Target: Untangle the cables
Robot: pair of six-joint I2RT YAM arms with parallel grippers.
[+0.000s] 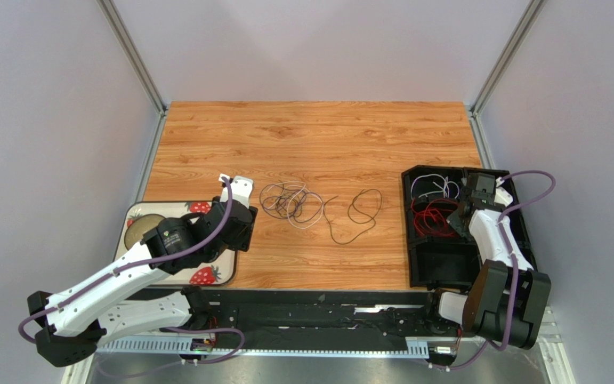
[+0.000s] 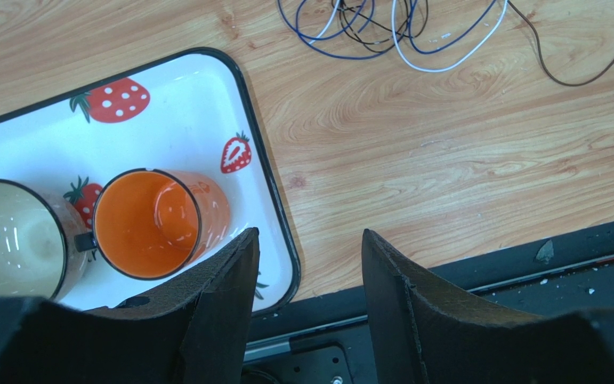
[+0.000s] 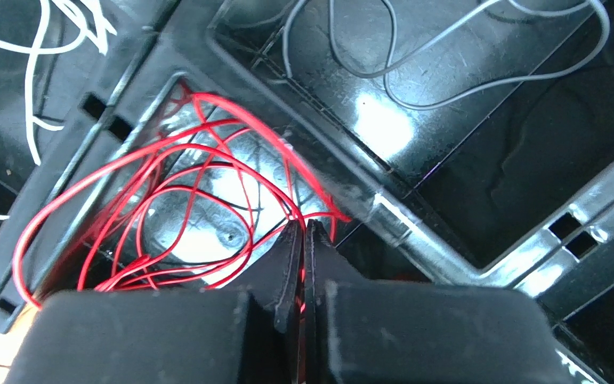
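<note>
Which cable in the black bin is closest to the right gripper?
The red cable: its strands run right into the right gripper's shut tips; the white cable and grey cable lie in other compartments.

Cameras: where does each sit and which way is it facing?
Top: overhead from the near edge, looking down on table; both arms show.
Left wrist: looks past open left gripper at tray, orange cup, cable tangle.
Right wrist: past shut right gripper into black bin, red cables.
Shared: top and left wrist both show tray, tangle.
</note>
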